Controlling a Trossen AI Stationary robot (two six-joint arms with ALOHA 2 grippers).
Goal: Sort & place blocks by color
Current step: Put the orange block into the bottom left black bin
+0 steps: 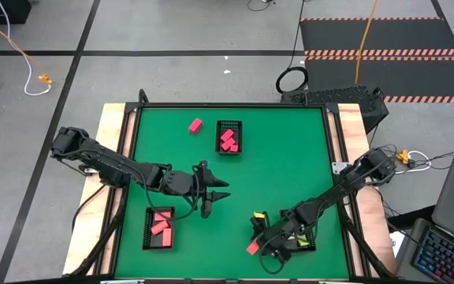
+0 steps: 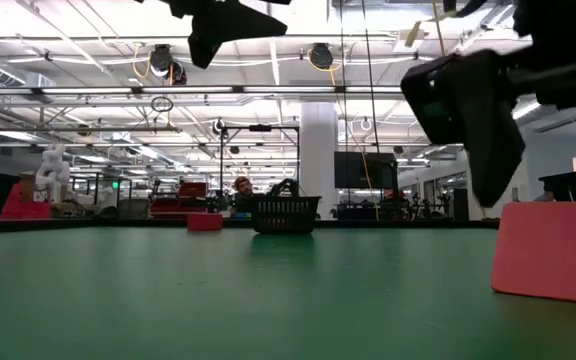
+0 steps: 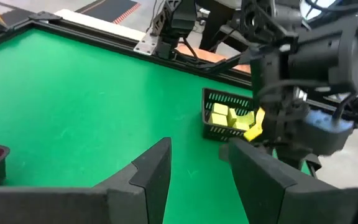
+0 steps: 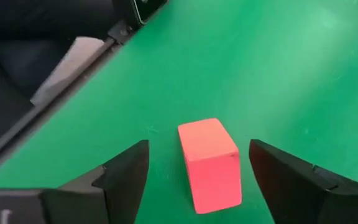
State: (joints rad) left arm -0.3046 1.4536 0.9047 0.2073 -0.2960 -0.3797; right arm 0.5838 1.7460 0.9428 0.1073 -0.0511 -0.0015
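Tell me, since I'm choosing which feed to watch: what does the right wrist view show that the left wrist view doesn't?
Only the right wrist view shows the coral-red block lying on the mat between the open right gripper.

Only the left wrist view shows the black tray of yellow-green blocks and the open, empty left gripper.

Both show the green mat.

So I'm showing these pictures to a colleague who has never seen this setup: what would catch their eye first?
Probably the right gripper, open and straddling a single coral-red rectangular block on the green table near its front edge. Next, three black mesh trays already sorted: yellow-green blocks beside the right arm, coral-red ones front left, magenta-pink ones at the back. One pink block lies loose near the back, and the left gripper hangs empty mid-table.
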